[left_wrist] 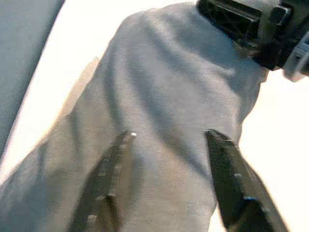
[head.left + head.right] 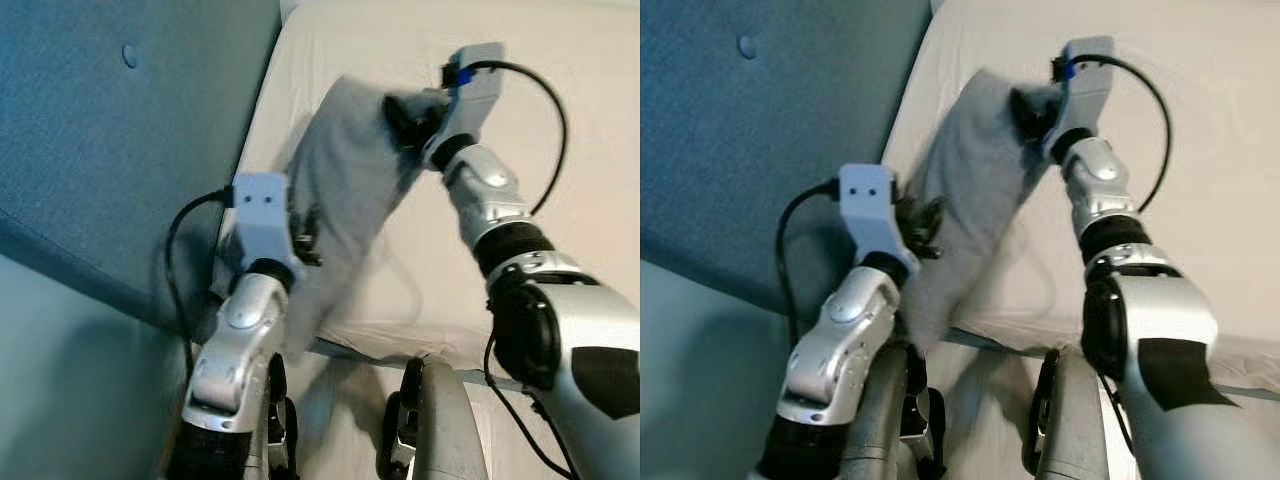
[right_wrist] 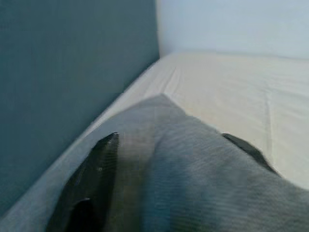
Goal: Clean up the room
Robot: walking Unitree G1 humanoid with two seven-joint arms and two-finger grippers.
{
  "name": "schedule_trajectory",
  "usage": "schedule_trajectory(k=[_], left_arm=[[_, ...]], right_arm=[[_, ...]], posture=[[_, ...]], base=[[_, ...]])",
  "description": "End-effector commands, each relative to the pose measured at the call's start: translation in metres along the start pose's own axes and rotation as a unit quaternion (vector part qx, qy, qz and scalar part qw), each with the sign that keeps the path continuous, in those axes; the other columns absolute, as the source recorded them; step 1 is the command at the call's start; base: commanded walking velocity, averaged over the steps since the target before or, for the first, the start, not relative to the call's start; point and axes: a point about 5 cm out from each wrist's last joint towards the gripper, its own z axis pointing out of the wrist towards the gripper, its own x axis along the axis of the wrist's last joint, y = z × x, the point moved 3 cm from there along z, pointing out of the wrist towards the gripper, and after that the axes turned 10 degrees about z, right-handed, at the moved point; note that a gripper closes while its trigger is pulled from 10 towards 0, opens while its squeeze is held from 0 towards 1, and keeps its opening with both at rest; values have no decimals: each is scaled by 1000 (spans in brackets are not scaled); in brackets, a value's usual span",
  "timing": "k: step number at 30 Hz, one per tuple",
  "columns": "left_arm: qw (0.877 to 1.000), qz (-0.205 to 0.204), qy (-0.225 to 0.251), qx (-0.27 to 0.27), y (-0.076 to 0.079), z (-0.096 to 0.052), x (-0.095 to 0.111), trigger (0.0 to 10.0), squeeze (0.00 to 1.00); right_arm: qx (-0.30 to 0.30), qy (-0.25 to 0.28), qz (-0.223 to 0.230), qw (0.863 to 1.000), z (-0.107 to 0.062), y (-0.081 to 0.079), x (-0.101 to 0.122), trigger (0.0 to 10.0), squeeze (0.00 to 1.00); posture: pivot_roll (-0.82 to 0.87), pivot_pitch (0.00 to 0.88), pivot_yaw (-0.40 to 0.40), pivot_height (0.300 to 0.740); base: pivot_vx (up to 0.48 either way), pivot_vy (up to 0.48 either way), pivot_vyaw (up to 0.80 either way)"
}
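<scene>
Two grippers are on one grey pillow (image 2: 345,180), which lies along the bed's (image 2: 560,130) edge beside the teal headboard (image 2: 120,140). Right gripper (image 2: 405,115) pinches the pillow's far end; left gripper (image 1: 169,145) presses its fingers, spread wide, against the near part. No writing is legible anywhere.

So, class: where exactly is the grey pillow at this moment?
The grey pillow is on the cream bed, beside the teal headboard, held between the left gripper and right gripper.
</scene>
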Motion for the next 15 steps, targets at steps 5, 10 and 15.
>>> schedule_trajectory(k=[5, 10, 15], left_arm=[[993, -90, -15, -79, 33, -15, -1, 10000, 0], [991, -98, -15, -93, 32, -17, 0, 10000, 0], [993, -79, -27, -83, 16, -16, -6, 10000, 0]], right_arm=[[-75, -30, -47, 996, -8, 22, -15, 10000, 0], [-119, -16, -43, 992, -11, 37, -6, 10000, 0], [-191, 20, -20, 981, -19, 69, 17, 10000, 0]], posture=[[291, 422, 84, 590], [291, 418, 80, 590], [299, 417, 74, 590]], base=[[0, 0, 0], [0, 0, 0], [0, 0, 0]])
